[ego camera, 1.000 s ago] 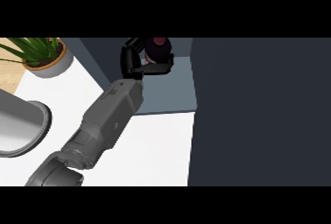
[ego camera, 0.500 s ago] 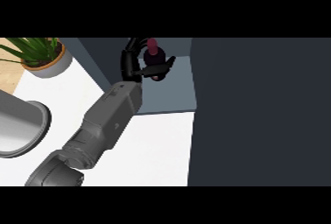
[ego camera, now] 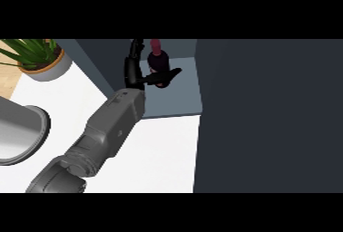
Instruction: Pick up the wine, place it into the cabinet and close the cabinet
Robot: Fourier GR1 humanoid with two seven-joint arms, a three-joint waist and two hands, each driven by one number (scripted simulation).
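The wine [ego camera: 158, 58] is a dark bottle with a red neck. It stands up inside the cabinet [ego camera: 171, 97], on its pale blue-grey shelf. The cabinet has smooth dark walls, and a big flat dark door [ego camera: 268, 113] fills the right side of the view.

The left hand [ego camera: 142, 72] is black and thin. It reaches into the cabinet on a smooth grey arm [ego camera: 110, 127] with a round elbow. The fingers stretch up along the left side of the bottle, and the thumb [ego camera: 167, 76] pokes out across its lower part. The bottle sits between them. I cannot tell if they squeeze it.

On the white counter [ego camera: 161, 149], a green plant [ego camera: 30, 50] grows in a round grey pot [ego camera: 50, 68]. A round grey bowl-like rim [ego camera: 30, 136] sits at the left edge.
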